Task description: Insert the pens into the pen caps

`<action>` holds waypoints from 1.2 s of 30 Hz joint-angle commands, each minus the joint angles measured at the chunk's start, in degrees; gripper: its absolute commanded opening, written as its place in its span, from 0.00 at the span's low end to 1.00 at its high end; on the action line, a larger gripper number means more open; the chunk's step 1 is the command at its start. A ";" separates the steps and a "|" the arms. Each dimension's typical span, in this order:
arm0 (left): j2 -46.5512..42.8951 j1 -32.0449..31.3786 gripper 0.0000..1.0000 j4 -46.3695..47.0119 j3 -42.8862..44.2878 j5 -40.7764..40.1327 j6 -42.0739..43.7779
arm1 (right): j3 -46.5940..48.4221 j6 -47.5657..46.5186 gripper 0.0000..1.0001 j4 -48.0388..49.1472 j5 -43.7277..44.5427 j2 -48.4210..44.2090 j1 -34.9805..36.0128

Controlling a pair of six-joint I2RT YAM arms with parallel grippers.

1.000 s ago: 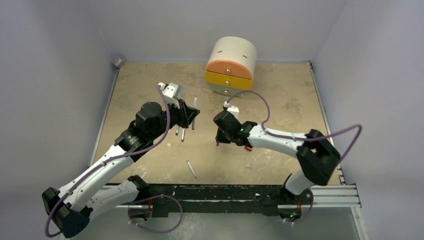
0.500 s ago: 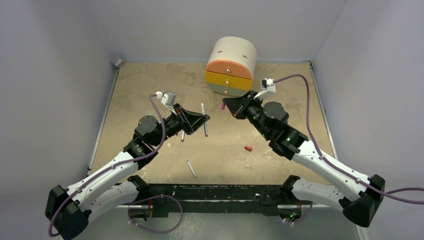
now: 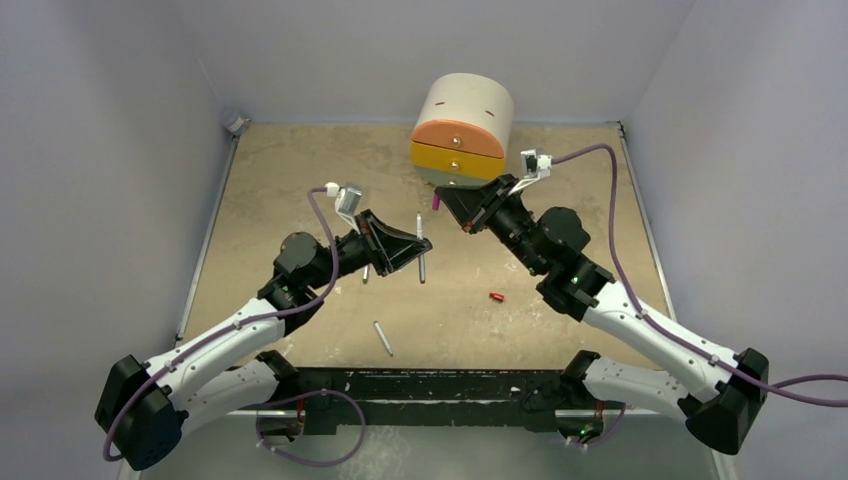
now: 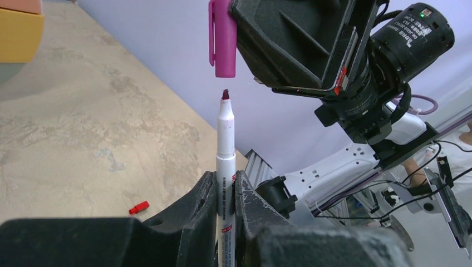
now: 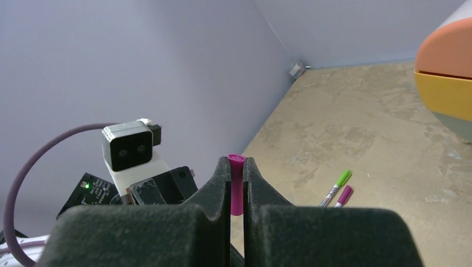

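Half a second on, closes the gap: left jaws clamped on a pen [image 4: 225,133], shifted right; right jaws pinching the magenta cap [image 4: 224,41], mouth just beyond the tip, above the bench [image 3: 300,170]. Not yet aligned or inserted.

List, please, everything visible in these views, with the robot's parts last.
held pen: one, white, dark red tip, upright in left tool
magenta cap: one, in right tool, just above that tip
red cap: one, on table right of centre
loose pen: one, grey-white, on table near front edge
green-capped pen: one, on table
magenta-capped pen: one, beside it
drawer unit: one, cream with orange and yellow drawers, far side
table: one, tan
left tool: one, black, shut on held pen
right tool: one, black, shut on magenta cap
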 commanded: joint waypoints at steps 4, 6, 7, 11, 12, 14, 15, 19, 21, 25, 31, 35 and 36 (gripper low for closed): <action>0.15 -0.29 0.00 -2.26 3.98 2.12 3.23 | 4.39 -4.02 0.00 6.89 -4.36 2.14 -0.16; 0.06 -0.25 0.00 -4.37 4.73 2.14 4.65 | 4.37 -4.49 0.00 7.10 -4.84 2.58 -0.16; 0.06 -0.30 0.00 -5.09 4.97 2.20 5.06 | 4.40 -4.51 0.00 7.05 -4.89 2.72 -0.16; 0.00 -0.31 0.00 -6.54 5.37 2.02 5.99 | 4.42 -4.48 0.00 7.08 -5.28 2.94 -0.16; -0.03 -0.30 0.00 -6.69 5.44 1.92 6.01 | 4.43 -4.47 0.00 7.11 -5.47 2.94 -0.16; 0.00 -0.31 0.00 -6.78 5.53 2.08 6.03 | 4.39 -4.25 0.00 7.33 -5.72 3.03 -0.16; 0.12 -0.30 0.00 -6.83 5.62 2.13 6.07 | 4.32 -4.09 0.00 7.52 -5.95 3.15 -0.16; 0.36 -0.27 0.00 -8.00 6.45 2.31 6.93 | 4.38 -3.92 0.00 7.39 -6.50 3.77 -0.16; 0.26 -0.31 0.00 -8.43 6.70 2.27 7.20 | 4.37 -4.00 0.00 7.39 -6.73 4.07 -0.16; -0.16 -0.27 0.00 -8.79 6.96 2.22 7.38 | 4.40 -3.96 0.00 7.27 -6.83 4.65 -0.16; -0.77 -0.31 0.00 -10.36 7.46 1.84 8.04 | 4.02 -3.40 0.00 7.99 -7.44 4.75 -0.16; -0.58 -0.31 0.00 -10.58 7.52 1.14 8.23 | 4.01 -3.33 0.00 7.96 -7.92 4.51 -0.16; -0.45 -0.31 0.00 -10.46 7.55 1.02 8.22 | 3.97 -3.37 0.00 7.80 -8.04 4.49 -0.16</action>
